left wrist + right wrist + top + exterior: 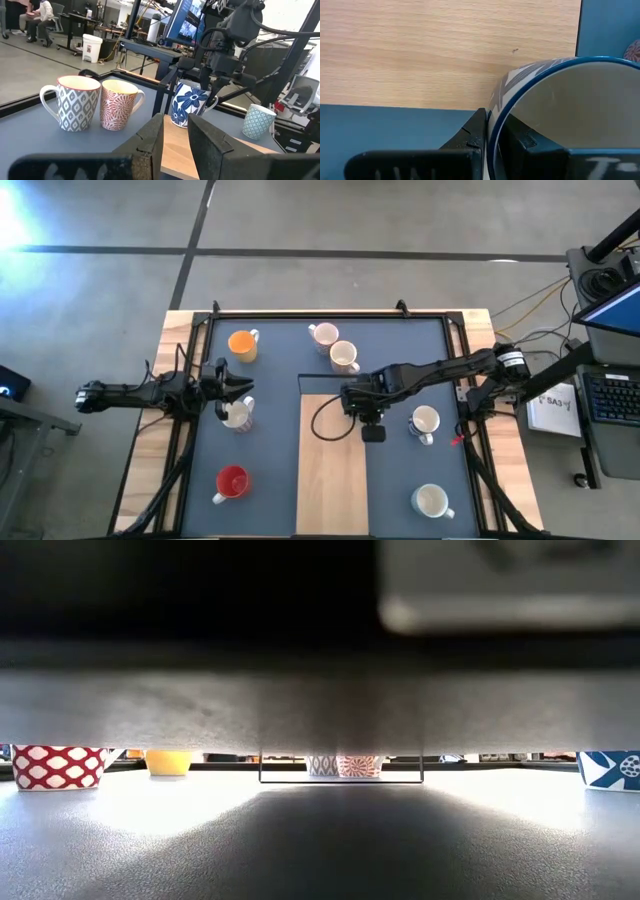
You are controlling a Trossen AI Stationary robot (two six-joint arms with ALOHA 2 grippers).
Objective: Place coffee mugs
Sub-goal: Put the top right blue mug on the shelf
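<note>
The right gripper's fingers [471,134] were clenched on the wall of a white ceramic mug with blue flowers and a blue rim [555,110], one finger outside and one inside the lip. That rim pinch probably suited a cup too wide to span. The right gripper [362,408] held this mug at the middle of the worktop, on the right edge of the pale wooden strip [330,470] set into the grey mat [270,450]. I could not tell whether its base was touching.

The left gripper [177,137] had released fingers with nothing between them. It hovered near the worktop's left edge, just beside a white mug [237,415], likely its next pick.

An orange mug [243,344] stood towards the far-left corner and a red mug [232,482] near the front-left. Two patterned cream mugs [95,102] touched each other by the far edge. Two more white mugs [425,421] stood along the right side.
</note>
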